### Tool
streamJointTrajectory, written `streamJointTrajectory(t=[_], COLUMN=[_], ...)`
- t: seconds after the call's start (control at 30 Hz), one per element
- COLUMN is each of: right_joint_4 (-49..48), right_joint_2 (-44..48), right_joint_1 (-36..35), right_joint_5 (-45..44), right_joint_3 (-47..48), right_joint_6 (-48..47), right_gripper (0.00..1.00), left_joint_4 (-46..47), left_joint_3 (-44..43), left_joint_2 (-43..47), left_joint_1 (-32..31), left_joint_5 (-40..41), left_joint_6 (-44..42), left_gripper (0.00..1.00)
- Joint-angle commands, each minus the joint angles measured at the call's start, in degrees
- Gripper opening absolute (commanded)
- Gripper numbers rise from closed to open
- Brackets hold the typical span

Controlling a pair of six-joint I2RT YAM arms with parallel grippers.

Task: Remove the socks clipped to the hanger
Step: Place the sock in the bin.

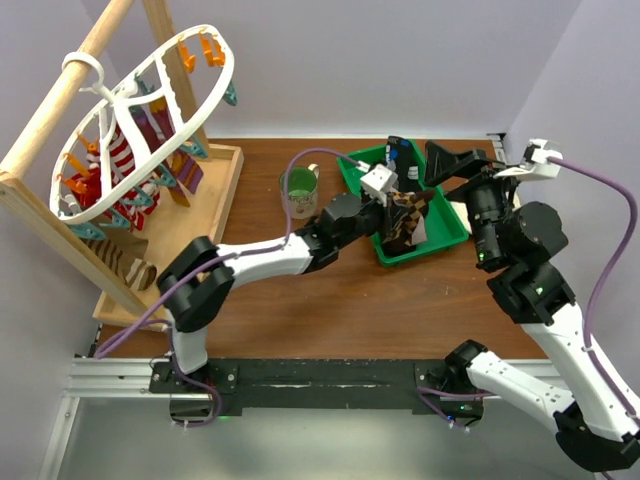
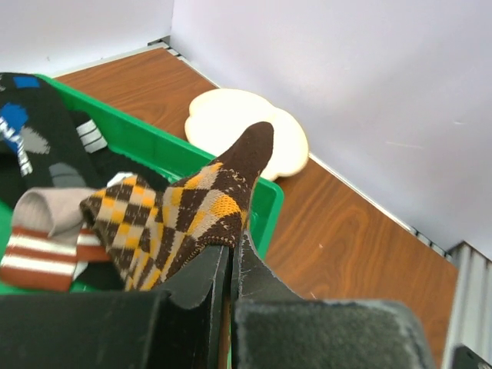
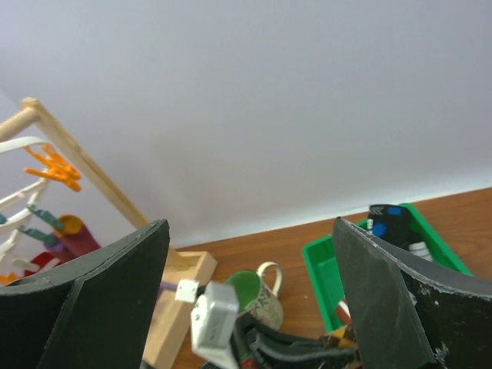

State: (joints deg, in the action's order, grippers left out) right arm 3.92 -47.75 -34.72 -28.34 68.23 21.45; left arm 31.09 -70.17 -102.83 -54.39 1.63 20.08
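Socks, half hidden behind the ribs of the hanger, hang clipped by the desk's left edge. Left gripper pinches a checkered sock above the green tray, which holds a black sock and a striped sock, both cut off. Right gripper gapes, empty.

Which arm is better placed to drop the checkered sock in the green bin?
Left: the left fingers grip the sock over the bin; the right fingers stand open and empty.
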Motion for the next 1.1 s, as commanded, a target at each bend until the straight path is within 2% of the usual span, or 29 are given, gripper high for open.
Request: streamJointTrajectory(t=[0.0,0.13,0.17,0.2,0.23,0.3,0.33,0.37,0.5,0.8,0.93,1.07], right_joint_4=[4.3,4.0,3.9,3.8,3.6,3.5,3.5,3.6,3.4,2.5,0.7,-2.8], right_joint_2=[-1.8,-4.1,-5.1,-5.6,-6.0,-7.4,-7.6,-8.1,-8.7,-10.9,-13.9,-18.6], right_joint_1=[-0.2,-0.2,-0.1,-0.1,-0.2,-0.2,-0.1,-0.1,-0.2,-0.1,-0.1,0.1], right_joint_5=[-3.9,-2.9,-2.1,-1.7,-1.1,0.1,0.4,0.6,0.7,2.4,5.5,10.6], right_joint_3=[-0.6,-0.1,0.0,0.1,0.2,0.5,0.6,0.5,0.0,0.4,0.9,1.8], right_joint_6=[-3.1,-3.0,-2.8,-2.3,-2.0,-1.6,-1.5,-1.3,-1.1,-0.7,-0.6,0.3], right_gripper=[0.92,0.92,0.92,0.93,0.93,0.93,0.93,0.93,0.93,0.93,0.95,0.95], left_joint_4=[5.8,3.5,2.7,0.3,-0.8,-1.7,-1.7,-1.9,-1.1,3.3,5.7,5.7], left_joint_3=[-9.9,-20.1,-22.2,-24.2,-27.6,-29.1,-29.6,-29.7,-27.9,-16.4,-4.7,6.5], left_joint_2=[-8.3,-18.3,-19.6,-20.9,-23.0,-24.1,-24.3,-24.3,-22.1,-13.6,-7.1,0.9], left_joint_1=[1.4,5.7,6.3,6.9,7.6,8.2,8.3,8.5,8.9,8.8,8.2,7.0], left_joint_5=[1.9,2.3,1.2,0.7,0.3,0.1,0.2,0.4,0.3,0.7,0.7,4.8], left_joint_6=[-2.5,-0.9,-0.8,-0.7,-0.7,-0.9,-1.2,-1.2,-1.8,-0.3,2.0,3.4], left_gripper=[0.0,0.06,0.21,0.3,0.35,0.41,0.51,0.54,0.57,0.59,0.59,0.58])
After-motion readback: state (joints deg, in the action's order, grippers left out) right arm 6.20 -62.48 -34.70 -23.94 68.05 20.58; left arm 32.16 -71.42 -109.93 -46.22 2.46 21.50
